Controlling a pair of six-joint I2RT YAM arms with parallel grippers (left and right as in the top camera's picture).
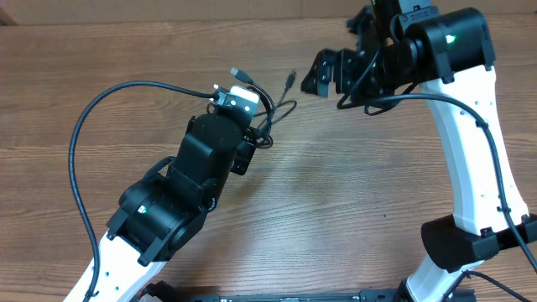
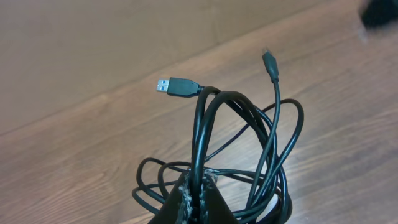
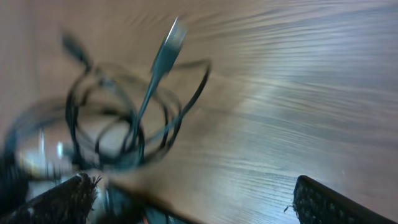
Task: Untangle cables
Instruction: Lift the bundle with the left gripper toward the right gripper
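The cables are thin black cords looped into one bundle, lifted high above the wooden table. My left gripper is shut on one strand, which rises between its pads. A USB plug and a smaller plug stick out of the top of the loops. From overhead the bundle hangs at the left gripper, with both plug ends pointing away. My right gripper stands open just right of the bundle, touching nothing. The right wrist view is blurred: the cables lie ahead and left of its wide-apart fingers.
A thicker black arm wire arcs over the table at the left. The right arm's white column stands at the right. Bare wooden table lies between the arms.
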